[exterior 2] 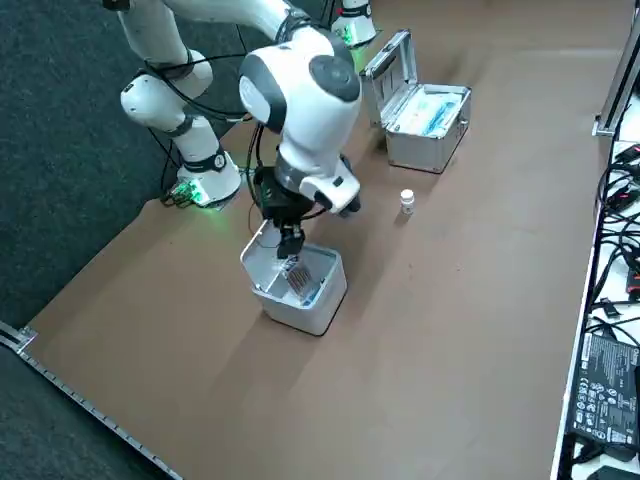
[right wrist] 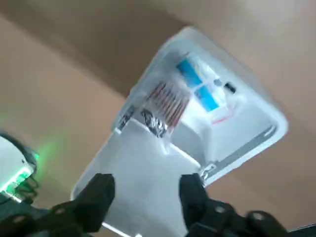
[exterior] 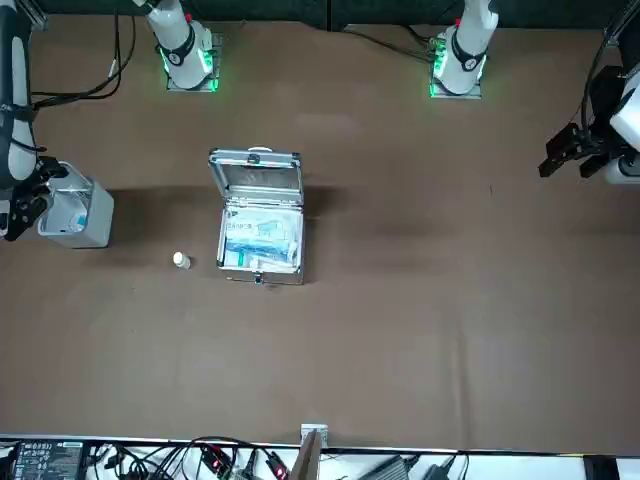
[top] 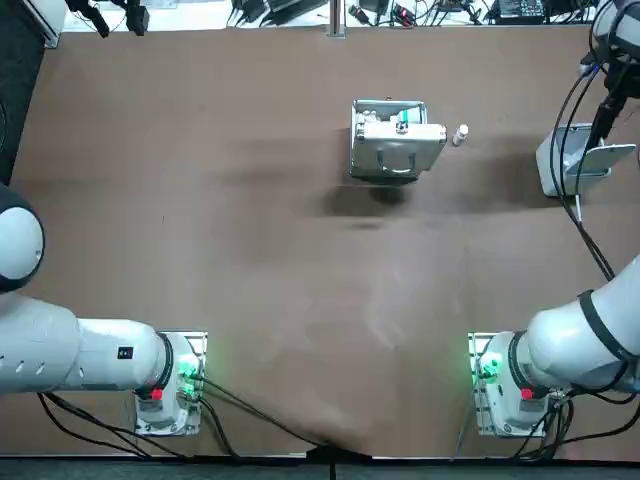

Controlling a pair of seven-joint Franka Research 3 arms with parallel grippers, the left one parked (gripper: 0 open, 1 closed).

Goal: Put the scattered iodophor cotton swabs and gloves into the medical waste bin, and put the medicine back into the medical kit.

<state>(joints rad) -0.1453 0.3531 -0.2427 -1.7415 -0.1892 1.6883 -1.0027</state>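
- The right end effector point(exterior 2: 292, 245) hangs directly over the open medical waste bin point(exterior 2: 322, 300), at the robot's right-hand edge of the counter point(exterior 2: 480, 300).
- From the wrist view its two fingers stand well apart with nothing between them, so it is carrying nothing.
- Inside the bin lie a red-striped swab packet point(right wrist: 168, 103) and some blue material point(right wrist: 198, 85), which may be the gloves; I can't tell for sure.
- I see no swabs or gloves loose on the counter, so the waste part looks finished, or very nearly.
- What's left is the small white medicine bottle point(exterior 2: 407, 202), upright on the counter just beside the open medical kit point(exterior 2: 428, 112).
- The next move calls for lifting clear of the bin, crossing to the bottle, and closing on its narrow body without tipping it. Then comes a short carry over the kit's wall.
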